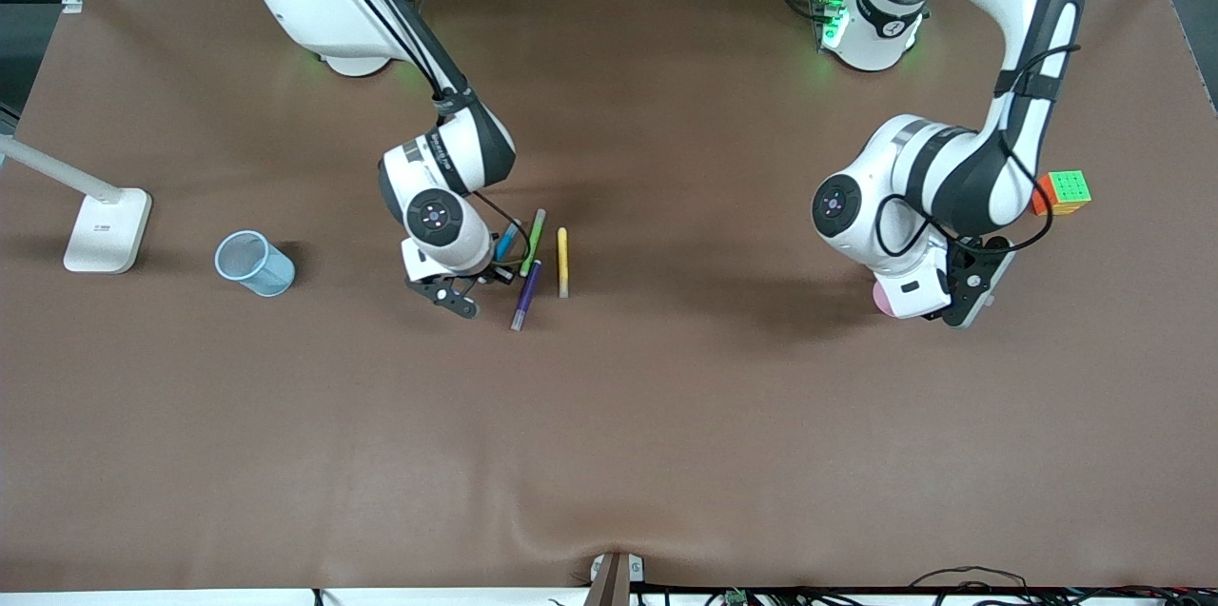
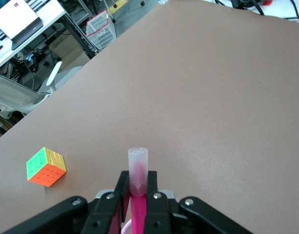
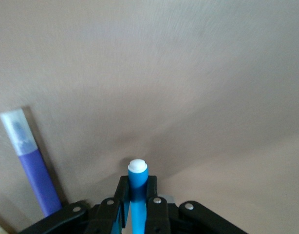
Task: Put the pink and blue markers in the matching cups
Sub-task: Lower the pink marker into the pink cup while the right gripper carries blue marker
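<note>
My left gripper [image 2: 138, 187] is shut on the pink marker [image 2: 138, 168], whose frosted cap end sticks out past the fingertips. It hangs over the table near the left arm's end, just above the pale pink cup [image 1: 884, 299], which my hand mostly hides. My right gripper [image 3: 138, 189] is shut on the blue marker [image 3: 137, 176], white tip toward the table. In the front view the blue marker [image 1: 507, 241] shows beside my right hand, among the other pens. The light blue cup [image 1: 255, 263] stands toward the right arm's end.
A green pen [image 1: 533, 243], a yellow pen [image 1: 562, 262] and a purple pen [image 1: 525, 295] lie beside my right gripper. A colourful cube [image 1: 1063, 192] sits by my left arm. A white lamp base [image 1: 107, 229] stands near the table's edge at the right arm's end.
</note>
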